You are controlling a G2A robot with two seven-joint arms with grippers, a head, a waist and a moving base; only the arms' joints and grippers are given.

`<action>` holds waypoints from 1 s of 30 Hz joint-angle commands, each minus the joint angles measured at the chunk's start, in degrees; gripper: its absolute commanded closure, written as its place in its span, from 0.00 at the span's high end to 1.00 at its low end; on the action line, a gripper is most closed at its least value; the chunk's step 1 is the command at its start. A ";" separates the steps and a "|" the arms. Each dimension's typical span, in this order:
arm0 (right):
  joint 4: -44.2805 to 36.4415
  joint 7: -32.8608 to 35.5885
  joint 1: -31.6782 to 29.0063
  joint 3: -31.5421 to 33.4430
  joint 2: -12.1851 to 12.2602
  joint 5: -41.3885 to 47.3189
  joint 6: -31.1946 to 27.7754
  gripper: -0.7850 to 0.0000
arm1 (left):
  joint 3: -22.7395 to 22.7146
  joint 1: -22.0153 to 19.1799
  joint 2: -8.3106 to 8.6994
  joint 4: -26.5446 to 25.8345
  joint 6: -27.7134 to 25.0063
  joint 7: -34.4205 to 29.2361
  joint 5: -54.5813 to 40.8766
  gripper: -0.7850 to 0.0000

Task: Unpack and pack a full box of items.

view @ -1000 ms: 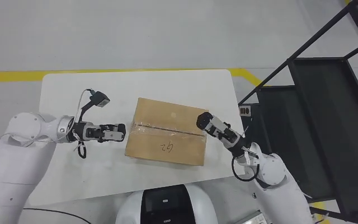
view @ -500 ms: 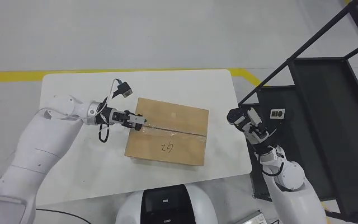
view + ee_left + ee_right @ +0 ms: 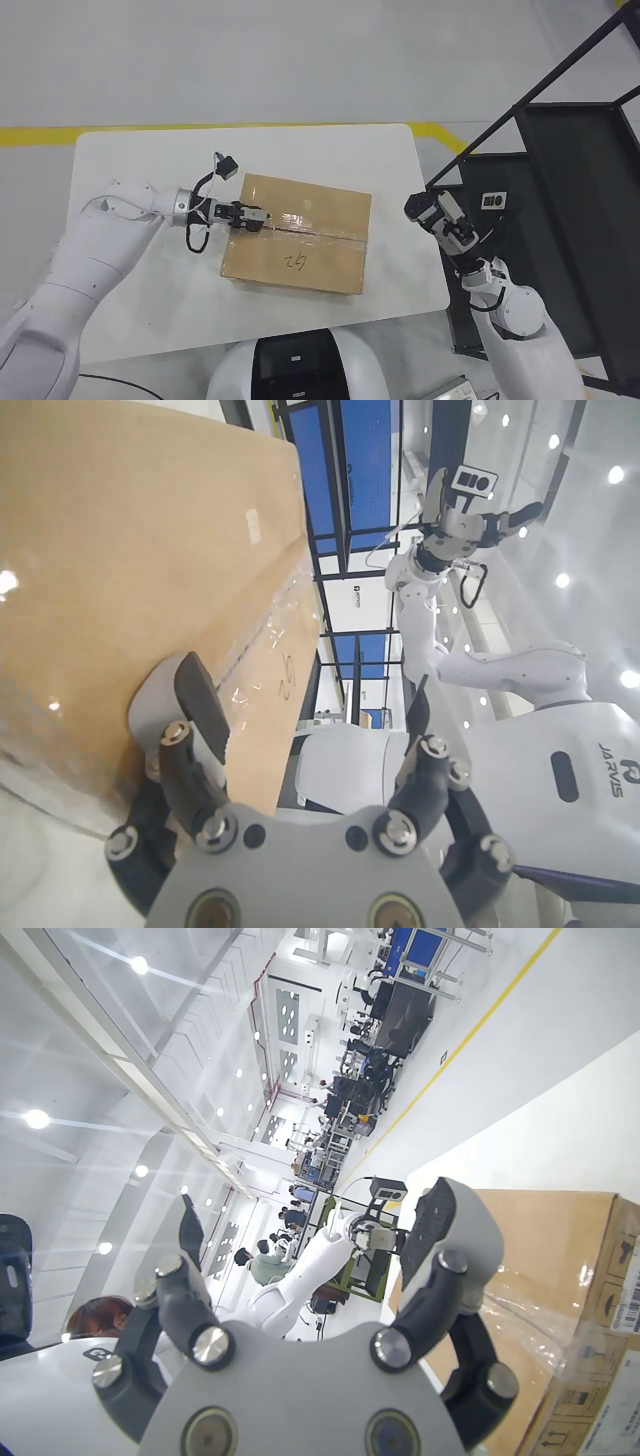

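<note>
A closed cardboard box with a clear-taped seam lies in the middle of the white table. My left gripper is at the box's left end, right at the seam. Up close, the left gripper is open, with one finger pad lying against the box top beside the tape. My right gripper hangs off the box's right side near the table edge. That right gripper is open and holds nothing, with the box beyond it.
A black metal rack stands close to the table's right edge, just behind my right arm. A yellow floor line runs behind the table. Bare table surface lies left of and behind the box.
My left gripper moved from the table left of the box onto the box's left end at the seam. My right gripper drew back from the box's right edge toward the rack.
</note>
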 commanded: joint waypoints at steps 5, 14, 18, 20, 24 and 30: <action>-0.46 1.09 0.65 -0.31 0.01 0.39 0.15 1.00 | -3.50 2.92 2.90 -3.84 -0.32 0.32 -2.27 1.00; 0.19 1.46 1.38 -0.88 -0.05 0.70 -0.10 1.00 | -9.32 8.84 7.96 -18.82 2.97 -2.98 -6.65 1.00; 0.34 1.59 1.05 -0.63 -0.06 0.93 -0.57 1.00 | -11.58 10.92 9.69 -22.48 3.06 -3.07 -7.44 1.00; 0.57 1.79 0.94 -0.60 -0.06 0.97 -0.79 1.00 | -13.22 12.30 10.57 -22.57 2.17 -2.18 -8.07 1.00; 1.41 1.47 1.16 -0.81 -0.14 1.06 -1.59 1.00 | -16.87 15.08 12.11 -21.48 0.71 -0.72 -11.12 1.00; 1.78 -0.59 1.76 -1.58 -0.37 -0.22 -3.47 1.00 | -22.21 19.05 13.87 -21.98 -1.03 1.02 -14.19 1.00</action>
